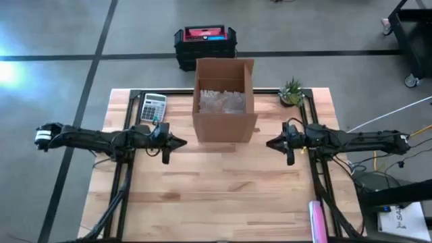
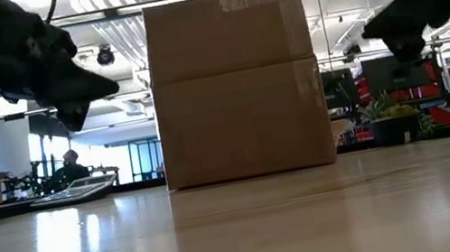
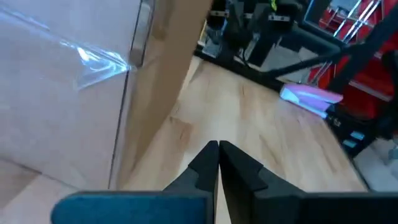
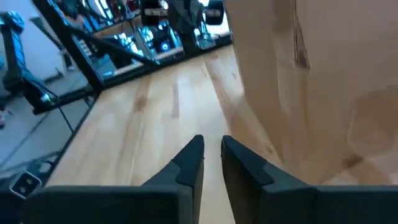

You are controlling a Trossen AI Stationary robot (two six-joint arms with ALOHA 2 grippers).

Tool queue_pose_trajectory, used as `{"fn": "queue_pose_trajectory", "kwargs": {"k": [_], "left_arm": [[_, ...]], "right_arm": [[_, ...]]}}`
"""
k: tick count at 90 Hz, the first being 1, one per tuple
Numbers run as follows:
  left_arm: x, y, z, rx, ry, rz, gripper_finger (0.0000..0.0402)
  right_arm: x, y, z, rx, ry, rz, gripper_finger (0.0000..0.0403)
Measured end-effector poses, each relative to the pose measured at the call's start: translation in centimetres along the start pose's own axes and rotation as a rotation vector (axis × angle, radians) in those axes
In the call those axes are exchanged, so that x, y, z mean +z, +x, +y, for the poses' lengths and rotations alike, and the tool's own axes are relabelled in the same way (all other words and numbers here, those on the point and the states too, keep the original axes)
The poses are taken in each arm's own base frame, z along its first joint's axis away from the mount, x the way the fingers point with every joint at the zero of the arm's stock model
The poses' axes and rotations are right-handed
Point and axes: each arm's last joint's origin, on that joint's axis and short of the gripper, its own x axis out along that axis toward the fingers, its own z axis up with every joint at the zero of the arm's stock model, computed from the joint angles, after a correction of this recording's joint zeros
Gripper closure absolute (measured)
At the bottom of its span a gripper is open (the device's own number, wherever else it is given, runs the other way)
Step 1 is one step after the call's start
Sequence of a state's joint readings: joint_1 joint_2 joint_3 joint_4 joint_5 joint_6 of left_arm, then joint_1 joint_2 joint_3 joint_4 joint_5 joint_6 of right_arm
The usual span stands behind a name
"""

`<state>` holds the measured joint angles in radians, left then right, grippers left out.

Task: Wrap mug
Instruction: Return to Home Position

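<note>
An open-topped cardboard box [image 1: 224,127] stands upright toward the far middle of the wooden table [image 1: 216,196], its flaps up and its inside showing from above. The box is filled with crumpled clear bubble wrap [image 1: 221,101], which lies in a bundle across the whole floor of it; the mug itself cannot be made out under the wrap, so only the wrapping is visible there. Nothing sticks up over the rim. The left gripper [image 1: 181,142] hangs above the table just off the box's near left corner, pointing inward, apart from the cardboard; its fingers [image 3: 202,165] are pressed together with nothing between them. The right gripper [image 1: 270,143] mirrors it off the box's near right corner, also clear of the box; its fingers [image 4: 186,162] are drawn almost together, a thin slit left between them, and they grip nothing. In the low view both grippers sit at about the height of the box's upper half, one on each side. A calculator [image 1: 153,106] lies on the table left of the box, and a small potted plant [image 1: 291,92] stands at the far right corner. A pink object [image 1: 317,219] rests at the near right edge. On the floor beyond the table sits a black and red case [image 1: 204,40].
</note>
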<state>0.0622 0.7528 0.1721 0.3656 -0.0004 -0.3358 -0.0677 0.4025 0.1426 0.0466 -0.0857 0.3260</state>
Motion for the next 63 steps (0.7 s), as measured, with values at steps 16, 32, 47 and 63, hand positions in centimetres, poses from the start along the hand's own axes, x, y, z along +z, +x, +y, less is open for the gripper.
{"fn": "queue_pose_trajectory", "kwargs": {"k": [16,32,47,63], "left_arm": [[-0.7,-0.3,0.0,-0.034,0.104,-0.031,0.0399],[-2.0,-1.2,0.4,-0.059,0.128,-0.115,0.0399],[-2.4,-1.8,0.6,-0.063,0.127,-0.127,0.0401],[-2.3,-2.4,0.6,-0.071,0.141,-0.133,0.0396]], "right_arm": [[-1.2,-0.2,-0.4,0.005,-0.057,-0.015,0.0343],[-2.2,-0.7,-0.7,0.019,-0.061,-0.058,0.0332],[-2.3,-1.3,-0.7,0.035,-0.096,-0.128,0.0325],[-2.0,-1.9,-0.5,0.042,-0.124,-0.18,0.032]]}}
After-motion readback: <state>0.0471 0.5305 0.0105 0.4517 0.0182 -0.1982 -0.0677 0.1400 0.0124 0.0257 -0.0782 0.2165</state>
